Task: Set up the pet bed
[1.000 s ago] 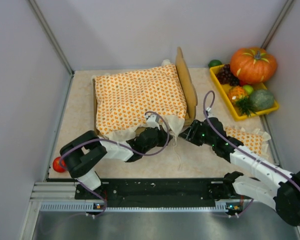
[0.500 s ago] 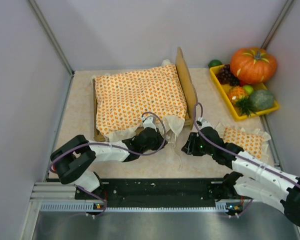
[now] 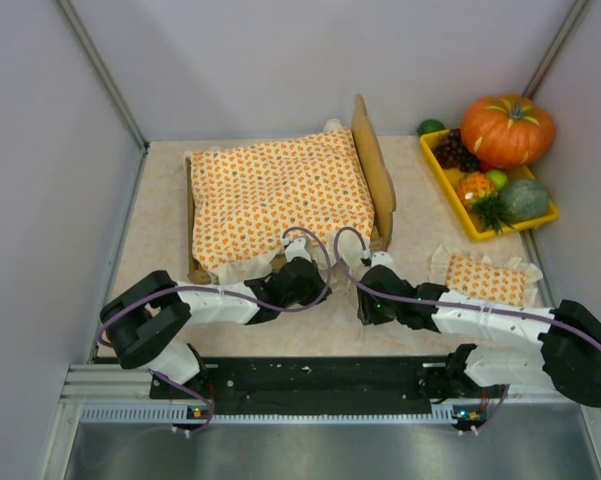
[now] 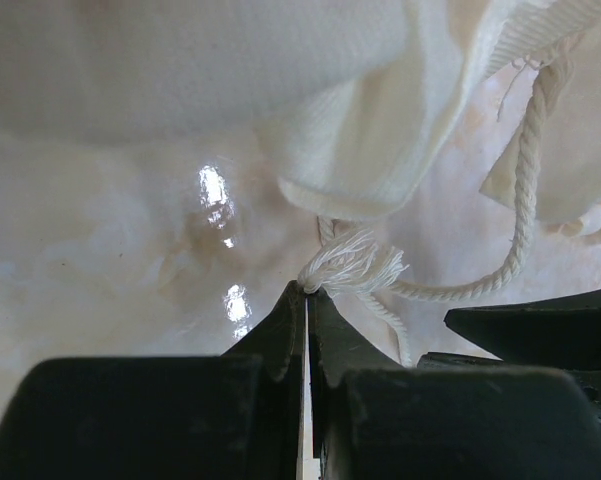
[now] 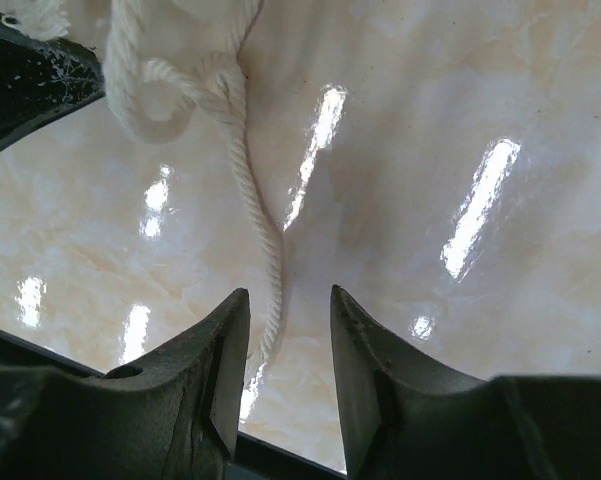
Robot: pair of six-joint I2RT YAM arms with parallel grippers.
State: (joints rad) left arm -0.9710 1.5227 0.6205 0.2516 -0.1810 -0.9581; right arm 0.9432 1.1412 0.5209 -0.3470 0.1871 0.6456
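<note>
The light-wood pet bed with tall plywood headboard (image 3: 373, 170) lies just beyond both grippers, its long axis left to right; the left gripper (image 4: 306, 292) is clenched on the frayed end of a white twisted cotton cord (image 4: 352, 266); the right gripper (image 5: 288, 305) (jaws parted) straddles a loose length of cord that runs away from it.

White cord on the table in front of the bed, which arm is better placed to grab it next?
Right. The right gripper is open and straddles the cord. The left gripper is shut, with its tips against a frayed end.
</note>
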